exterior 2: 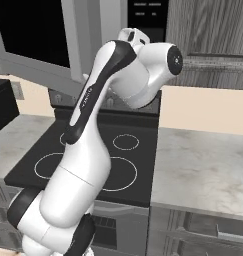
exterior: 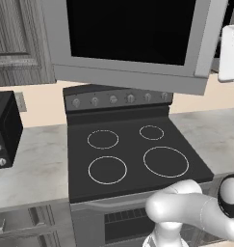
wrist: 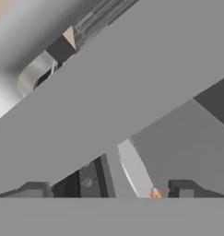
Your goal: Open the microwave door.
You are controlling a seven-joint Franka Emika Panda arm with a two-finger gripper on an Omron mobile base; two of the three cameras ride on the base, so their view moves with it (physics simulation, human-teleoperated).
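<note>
Basically halfway there: door (exterior: pixel 133 36) swung partly out from the microwave (exterior 2: pixel 100 25) above the stove (exterior: pixel 133 154), gripper (wrist: pixel 136 193) up at its edge, can't tell if jaws are gripping, wider swing probably left.

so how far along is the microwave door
Partly done: the microwave door stands swung partly out over the stove. In hand: the arm reaches up beside the door's edge; whether the pincer grips anything is unclear. Left: perhaps a good deal more swing, then letting go.
</note>
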